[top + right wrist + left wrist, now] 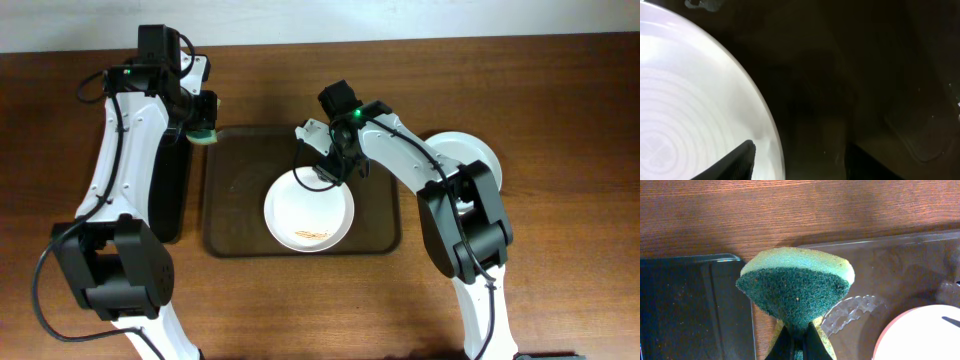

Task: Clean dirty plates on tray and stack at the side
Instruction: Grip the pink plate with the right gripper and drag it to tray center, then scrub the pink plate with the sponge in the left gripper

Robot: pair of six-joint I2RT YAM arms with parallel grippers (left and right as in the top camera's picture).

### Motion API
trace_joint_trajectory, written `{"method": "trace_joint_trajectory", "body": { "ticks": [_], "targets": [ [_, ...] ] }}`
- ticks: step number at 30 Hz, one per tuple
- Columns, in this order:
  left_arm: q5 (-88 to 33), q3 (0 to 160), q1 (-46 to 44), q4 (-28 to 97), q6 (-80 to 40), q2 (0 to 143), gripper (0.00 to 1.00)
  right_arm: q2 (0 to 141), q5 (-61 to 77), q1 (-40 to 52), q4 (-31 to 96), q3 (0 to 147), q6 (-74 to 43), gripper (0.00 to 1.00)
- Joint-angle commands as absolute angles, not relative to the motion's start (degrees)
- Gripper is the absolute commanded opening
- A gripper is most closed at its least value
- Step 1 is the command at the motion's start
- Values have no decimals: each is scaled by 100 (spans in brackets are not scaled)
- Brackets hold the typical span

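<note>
The sponge (pixel 795 287) sits pinched in my left gripper (pixel 799 342) at the tray (pixel 380 236) corner. My right gripper (pixel 321 173) straddles the rim of the smeared plate (pixel 310 208), and it is not clamped yet. Next, I judge: steady the plate, then scrub.

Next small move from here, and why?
Probably close the right gripper on the plate rim: its jaws straddle the rim, apart. A brown smear marks the plate, and the left gripper holds the sponge over the left edge of the tray, ready to scrub.

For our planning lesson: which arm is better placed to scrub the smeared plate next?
Left. The left gripper grips the sponge by the tray corner; the right gripper, at the plate rim, has none.
</note>
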State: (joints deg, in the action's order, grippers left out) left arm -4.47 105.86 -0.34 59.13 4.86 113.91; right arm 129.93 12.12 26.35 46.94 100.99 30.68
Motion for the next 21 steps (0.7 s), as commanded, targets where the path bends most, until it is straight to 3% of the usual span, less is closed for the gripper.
{"method": "trace_joint_trajectory", "body": {
  "ticks": [1, 2, 6, 7, 8, 13, 16, 21],
  "targets": [
    [-513, 10589, -34, 5894, 410, 11356, 1, 13067, 1330, 2624, 4670, 10154, 3127, 46],
    [-513, 10589, -34, 5883, 410, 11356, 1, 13067, 1332, 2624, 4670, 10154, 3087, 25],
    [-513, 10589, -34, 5885, 410, 11356, 1, 13067, 1288, 2624, 4921, 10154, 2421, 21],
    [-513, 10589, -34, 5889, 408, 11356, 1, 13067, 1288, 2624, 5148, 10156, 1977, 6],
    [-515, 10589, -34, 5889, 408, 11356, 1, 13065, 1288, 2624, 5317, 10158, 1669, 4],
    [-515, 10589, -36, 5892, 408, 11356, 1, 13045, 1367, 2624, 6252, 10398, -744, 4],
    [-515, 10589, -36, 5905, 408, 11356, 1, 13054, 1772, 2692, 6145, 10405, -3236, 4],
    [-513, 10589, -34, 5953, 408, 11356, 1, 13061, 1435, 3015, 5601, 10405, -4108, 4]
  ]
}}
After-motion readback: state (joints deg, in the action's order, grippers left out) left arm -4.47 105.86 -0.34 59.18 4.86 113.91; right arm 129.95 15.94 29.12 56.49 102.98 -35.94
